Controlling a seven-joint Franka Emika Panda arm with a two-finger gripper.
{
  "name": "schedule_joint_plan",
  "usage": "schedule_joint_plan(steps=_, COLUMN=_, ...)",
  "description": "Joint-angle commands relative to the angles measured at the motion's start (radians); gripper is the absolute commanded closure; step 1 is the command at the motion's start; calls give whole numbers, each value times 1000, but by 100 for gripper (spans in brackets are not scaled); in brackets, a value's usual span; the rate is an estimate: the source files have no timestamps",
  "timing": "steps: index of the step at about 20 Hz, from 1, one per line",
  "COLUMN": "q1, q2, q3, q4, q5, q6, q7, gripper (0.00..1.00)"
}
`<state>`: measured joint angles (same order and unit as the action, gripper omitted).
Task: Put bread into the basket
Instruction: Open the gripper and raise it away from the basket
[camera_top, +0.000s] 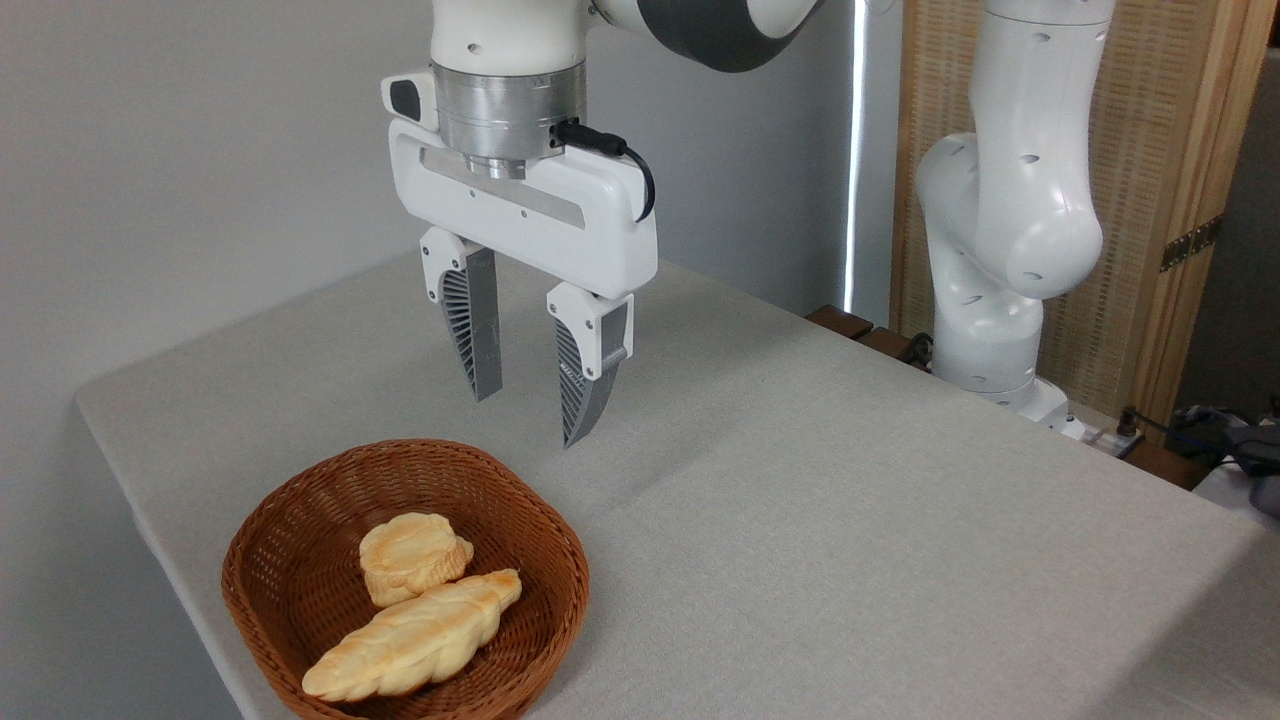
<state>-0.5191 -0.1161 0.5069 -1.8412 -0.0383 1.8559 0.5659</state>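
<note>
- With its two ribbed fingers spread apart and nothing between them, the claw (530, 400) hangs in the air above the table (850, 520), up and to the right of the basket (560, 560).
- The bread (415, 640) lies inside the basket, resting on the woven bottom toward the near side, well below the claw and to its lower left.
- Its long axis runs on a slant, from the blunt end at the lower left up to the tapered tip at the upper right, so the tip points roughly toward the claw.
- A small round bun (413, 555) sits in the basket too, just behind the loaf and touching it along the upper side.
- The loaf is wholly within the thick rim, with no part hanging over the edge.
- To my eye the job looks finished, and any coming move is a matter of pulling clear, not reaching in.
- Open room is ample: bare cloth stretches right and back of the claw.
- The table's left edge runs close by the basket, so that side offers little margin.
- The arm's white base (990, 300) stands far off at the right rear.
</note>
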Motion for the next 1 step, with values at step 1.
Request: schedule_joint_plan(steps=1, q1=1, q2=9, q3=5, q4=17, q5=3, q6=-23, q7=-14, gripper=0)
